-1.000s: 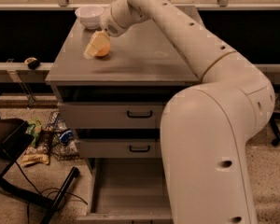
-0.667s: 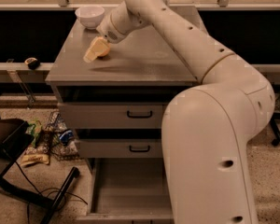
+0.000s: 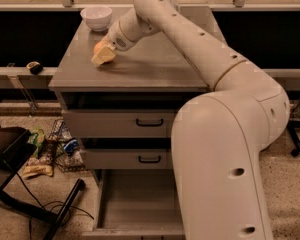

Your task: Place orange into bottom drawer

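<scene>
The orange (image 3: 98, 47) rests on the grey cabinet top (image 3: 160, 64) near its left side, partly covered by my gripper (image 3: 103, 55). The gripper reaches in from the right and sits right at the orange, low over the surface. The bottom drawer (image 3: 140, 206) is pulled open below the cabinet front, and its plain grey inside looks empty. My arm's large body hides the drawer's right part.
A white bowl (image 3: 96, 17) stands at the back left of the cabinet top, just behind the gripper. Two shallower drawers with black handles (image 3: 150, 122) sit above the open drawer. Snack bags and a wire basket (image 3: 55, 149) lie on the floor at left, beside a black chair base (image 3: 20, 199).
The gripper has moved lower; the orange stays at it.
</scene>
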`<move>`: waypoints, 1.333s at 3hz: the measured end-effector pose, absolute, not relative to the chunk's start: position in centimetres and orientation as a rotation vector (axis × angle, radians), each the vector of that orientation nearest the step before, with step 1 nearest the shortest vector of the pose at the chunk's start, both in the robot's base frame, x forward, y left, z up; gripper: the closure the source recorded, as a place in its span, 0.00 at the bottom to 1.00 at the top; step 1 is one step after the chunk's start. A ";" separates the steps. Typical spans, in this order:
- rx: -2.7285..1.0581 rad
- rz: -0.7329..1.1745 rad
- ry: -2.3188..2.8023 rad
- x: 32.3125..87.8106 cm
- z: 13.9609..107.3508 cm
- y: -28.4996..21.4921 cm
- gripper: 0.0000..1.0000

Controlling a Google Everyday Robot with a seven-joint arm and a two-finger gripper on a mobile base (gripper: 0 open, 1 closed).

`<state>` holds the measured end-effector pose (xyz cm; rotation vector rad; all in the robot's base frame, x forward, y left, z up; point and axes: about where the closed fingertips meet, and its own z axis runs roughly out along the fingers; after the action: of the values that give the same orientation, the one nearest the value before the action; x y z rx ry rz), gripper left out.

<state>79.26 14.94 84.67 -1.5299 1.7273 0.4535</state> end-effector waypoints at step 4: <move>-1.524 0.440 1.745 78.2 85.5 14.3 1.00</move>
<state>78.17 14.26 85.49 -1.5237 1.7450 0.4402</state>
